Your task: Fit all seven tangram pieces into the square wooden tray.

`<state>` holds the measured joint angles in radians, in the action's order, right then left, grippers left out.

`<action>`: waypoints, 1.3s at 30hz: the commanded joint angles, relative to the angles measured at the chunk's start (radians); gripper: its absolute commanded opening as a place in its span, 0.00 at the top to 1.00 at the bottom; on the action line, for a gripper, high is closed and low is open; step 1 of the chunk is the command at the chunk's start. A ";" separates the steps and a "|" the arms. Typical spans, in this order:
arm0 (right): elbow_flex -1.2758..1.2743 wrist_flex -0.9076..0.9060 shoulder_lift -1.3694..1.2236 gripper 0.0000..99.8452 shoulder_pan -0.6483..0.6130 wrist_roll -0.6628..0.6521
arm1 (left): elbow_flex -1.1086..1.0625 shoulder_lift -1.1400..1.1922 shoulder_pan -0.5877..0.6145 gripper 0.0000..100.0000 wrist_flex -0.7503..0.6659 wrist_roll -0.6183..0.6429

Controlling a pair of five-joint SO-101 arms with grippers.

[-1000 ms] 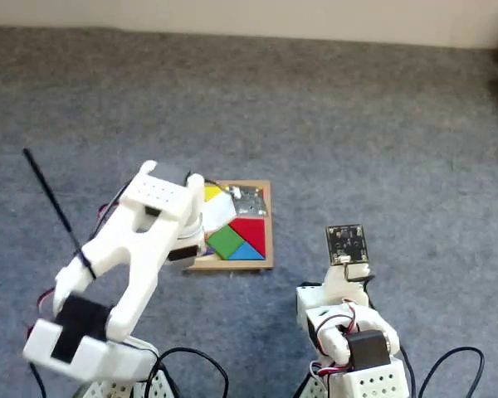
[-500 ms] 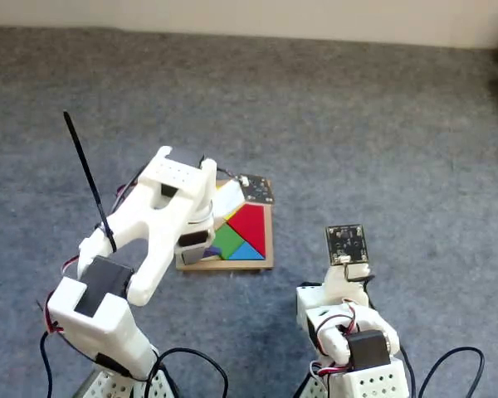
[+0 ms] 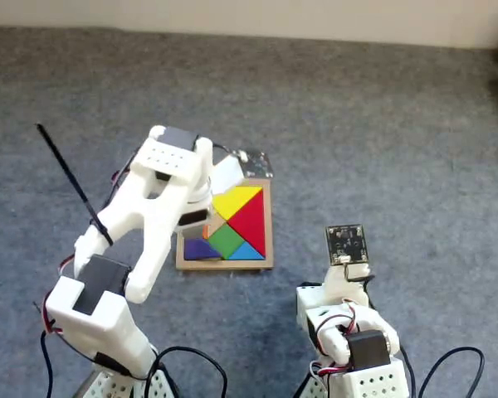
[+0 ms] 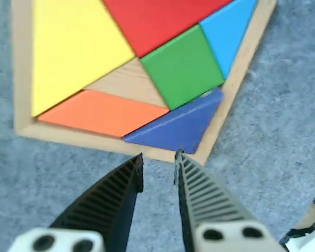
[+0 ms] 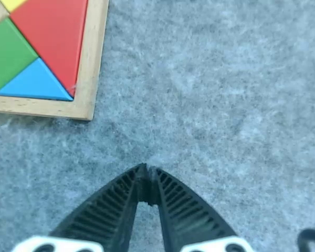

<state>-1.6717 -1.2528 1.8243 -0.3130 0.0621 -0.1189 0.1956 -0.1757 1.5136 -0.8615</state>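
The square wooden tray (image 3: 269,224) lies on the grey carpet between the arms. In the left wrist view the tray (image 4: 21,68) holds a yellow triangle (image 4: 68,50), a red triangle (image 4: 157,21), a green square (image 4: 182,65), a light blue triangle (image 4: 232,29) and an orange piece (image 4: 102,111). A dark blue triangle (image 4: 179,125) lies at the corner, its tip over the rim. Between them is a wood-coloured triangle (image 4: 128,84); piece or bare floor, I cannot tell. My left gripper (image 4: 158,156) hangs slightly open just outside that corner, holding nothing. My right gripper (image 5: 147,173) is shut over carpet.
The left arm (image 3: 162,199) overhangs the tray's left edge in the high view. The right arm (image 3: 349,332) is folded near the front edge, to the tray's right. Grey carpet (image 3: 382,124) stretches all around. A black cable tie (image 3: 66,178) sticks out from the left arm.
The left arm has shifted a little further out, uncovering the yellow, orange and dark blue pieces. The right arm has kept still.
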 commanded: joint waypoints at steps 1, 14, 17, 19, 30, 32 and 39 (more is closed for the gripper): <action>-0.153 -0.004 0.016 0.99 -0.002 0.002 | 0.064 -0.004 0.025 0.88 0.009 0.005; -0.153 -0.004 0.016 0.99 -0.002 0.002 | 0.058 -0.015 0.027 0.88 0.012 0.014; -0.153 -0.004 0.016 0.99 -0.002 0.002 | 0.062 -0.018 0.027 0.90 0.005 0.094; -0.153 -0.004 0.016 0.99 -0.002 0.002 | 0.059 -0.045 0.025 0.96 0.005 0.120; -0.153 -0.004 0.016 0.99 -0.002 0.002 | -0.203 -0.257 0.016 1.00 -0.276 0.292; -0.153 -0.004 0.016 0.99 -0.002 0.002 | -0.236 -0.275 0.018 1.00 -0.311 0.324; -0.153 -0.004 0.016 0.99 -0.002 0.002 | -0.249 -0.285 0.015 1.00 -0.331 0.423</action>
<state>-1.6717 -1.2528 1.8243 -0.3130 0.0621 -0.3751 -0.0376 -0.1603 1.1991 -0.4841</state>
